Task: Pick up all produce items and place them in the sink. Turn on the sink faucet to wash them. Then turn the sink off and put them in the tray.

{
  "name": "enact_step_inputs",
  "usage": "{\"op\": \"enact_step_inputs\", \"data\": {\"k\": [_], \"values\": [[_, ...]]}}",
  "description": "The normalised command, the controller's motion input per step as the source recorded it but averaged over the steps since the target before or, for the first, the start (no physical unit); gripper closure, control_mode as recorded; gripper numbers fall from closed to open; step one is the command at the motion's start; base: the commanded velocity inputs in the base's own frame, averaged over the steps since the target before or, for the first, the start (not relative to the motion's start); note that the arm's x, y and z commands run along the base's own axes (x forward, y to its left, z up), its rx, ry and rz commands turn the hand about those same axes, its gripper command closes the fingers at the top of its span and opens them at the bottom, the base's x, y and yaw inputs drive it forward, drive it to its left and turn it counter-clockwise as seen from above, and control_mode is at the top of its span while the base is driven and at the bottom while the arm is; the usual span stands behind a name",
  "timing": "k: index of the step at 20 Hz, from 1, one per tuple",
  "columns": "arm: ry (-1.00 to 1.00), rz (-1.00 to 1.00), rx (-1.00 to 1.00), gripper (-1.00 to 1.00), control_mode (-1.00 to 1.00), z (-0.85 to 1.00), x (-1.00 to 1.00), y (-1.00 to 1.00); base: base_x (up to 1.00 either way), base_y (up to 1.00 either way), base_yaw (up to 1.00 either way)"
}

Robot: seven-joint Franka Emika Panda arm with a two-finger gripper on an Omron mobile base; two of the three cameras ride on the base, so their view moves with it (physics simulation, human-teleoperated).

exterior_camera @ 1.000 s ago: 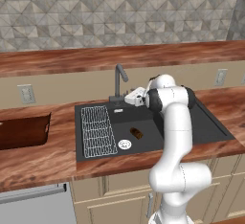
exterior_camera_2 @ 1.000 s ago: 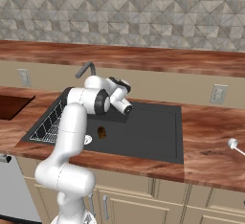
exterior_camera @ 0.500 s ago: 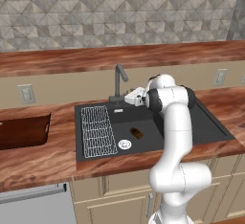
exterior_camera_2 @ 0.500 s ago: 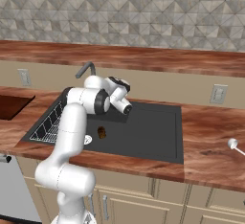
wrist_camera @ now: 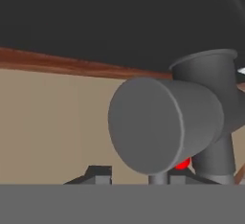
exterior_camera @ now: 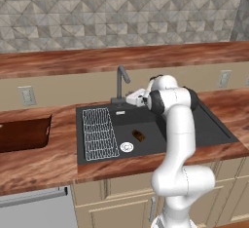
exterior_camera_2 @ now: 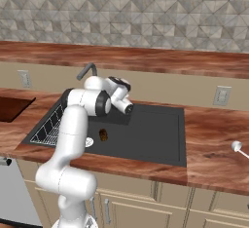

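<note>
Even, soft rendered light with no glare; the counter (exterior_camera: 44, 159) is evenly bright to its edges, with only faint shadows. The hand view's close grey cylinder looks slightly soft.

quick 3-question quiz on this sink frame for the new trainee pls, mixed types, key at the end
1. True or false: the produce item lies in the tray.
2. The gripper is at which part of the sink faucet: A spout tip, B side handle at its base, C neither?
3. What lies in the left part of the sink?

Key: 1 false, it lies on the sink floor. 2 B. 3 the white wire rack.
</note>
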Motion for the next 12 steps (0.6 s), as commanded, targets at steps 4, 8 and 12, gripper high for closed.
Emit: {"op": "enact_step_inputs", "data": {"k": [4,8,12], "values": [[0.0,0.0,0.01,1.0,-1.0,0.0,0.44,0.0,0.0,0.0,0.0],[0.0,-0.05,0.08,1.0,-1.0,0.01,0.15,-0.36,0.0,0.0,0.0],[0.09,-0.18,0.08,1.0,-1.0,-0.01,0.14,-0.97,0.0,0.0,0.0]]}}
